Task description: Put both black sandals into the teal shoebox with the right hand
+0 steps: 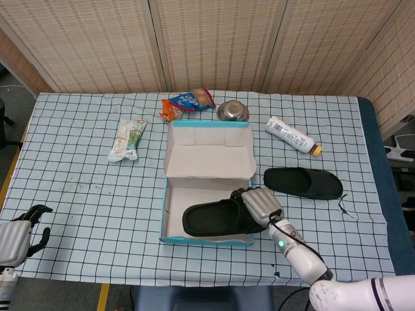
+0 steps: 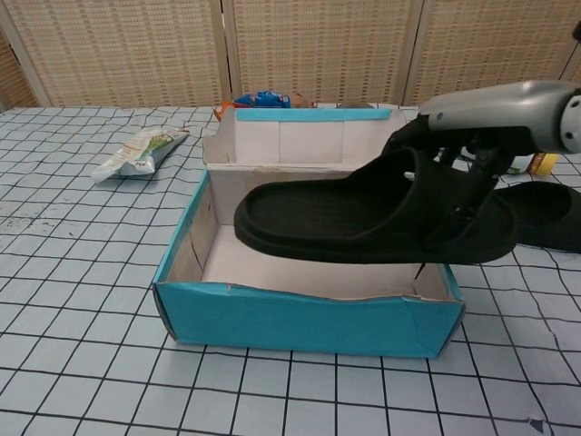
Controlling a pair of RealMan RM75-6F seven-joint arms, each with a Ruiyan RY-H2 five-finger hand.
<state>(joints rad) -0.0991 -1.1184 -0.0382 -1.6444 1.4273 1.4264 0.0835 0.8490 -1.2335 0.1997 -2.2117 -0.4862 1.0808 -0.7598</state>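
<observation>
My right hand (image 1: 261,205) grips one sandal (image 1: 214,219) above the shoebox (image 1: 170,238); no label is legible.
</observation>
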